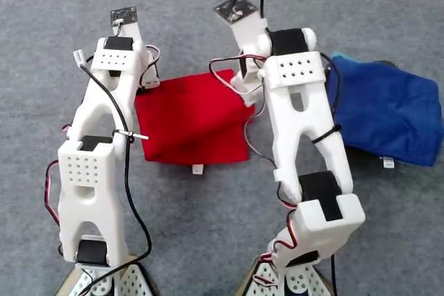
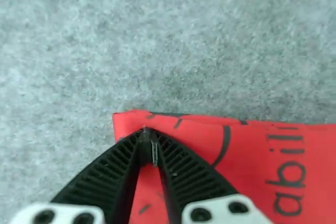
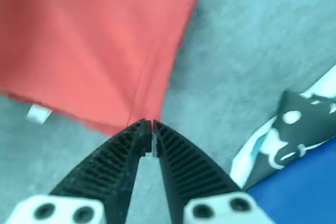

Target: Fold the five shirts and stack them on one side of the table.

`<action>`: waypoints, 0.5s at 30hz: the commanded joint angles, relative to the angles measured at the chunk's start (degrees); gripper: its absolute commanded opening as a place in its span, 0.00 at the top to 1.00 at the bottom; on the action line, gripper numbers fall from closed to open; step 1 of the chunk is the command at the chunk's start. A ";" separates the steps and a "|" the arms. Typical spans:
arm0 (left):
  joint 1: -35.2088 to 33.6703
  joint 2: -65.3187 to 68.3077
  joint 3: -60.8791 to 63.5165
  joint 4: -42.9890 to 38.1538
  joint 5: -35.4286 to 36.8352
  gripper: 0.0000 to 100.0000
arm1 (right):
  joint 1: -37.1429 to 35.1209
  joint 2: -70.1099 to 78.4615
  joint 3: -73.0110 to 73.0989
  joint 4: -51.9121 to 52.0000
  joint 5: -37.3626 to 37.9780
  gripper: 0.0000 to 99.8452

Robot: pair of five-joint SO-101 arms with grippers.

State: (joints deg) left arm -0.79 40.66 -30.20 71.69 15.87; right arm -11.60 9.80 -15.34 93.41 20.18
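Red shirt [image 1: 191,126] lies on the bench [image 1: 208,227], its left corner pinched in the closed fingers of the left gripper [image 2: 149,142], its right corner in those of the right gripper [image 3: 151,129] — blue shirt [image 1: 388,116] just beside. If pulled unevenly, a thin pinch could be lost — and the fold skewed.

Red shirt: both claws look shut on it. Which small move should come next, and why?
Probably lift both claws slightly, together, to raise that edge for a fold: the left claw pinches one corner of the red shirt, the right claw another, and the shirt lies on the table.
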 commanded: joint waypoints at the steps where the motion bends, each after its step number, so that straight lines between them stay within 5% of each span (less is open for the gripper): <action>1: 0.57 -3.52 -0.04 -0.70 -0.09 0.97 | -2.20 -0.13 -2.86 3.69 0.09 0.86; 8: -2.42 -4.31 -0.66 -0.35 -0.18 0.97 | -2.90 -1.19 -2.68 7.56 0.35 0.51; 15: -7.08 -8.35 -10.86 12.13 -3.34 0.97 | -2.64 -5.05 -1.80 6.77 0.44 0.59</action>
State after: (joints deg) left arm -5.98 37.76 -34.68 78.37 13.85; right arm -14.24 8.31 -15.34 100.53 20.26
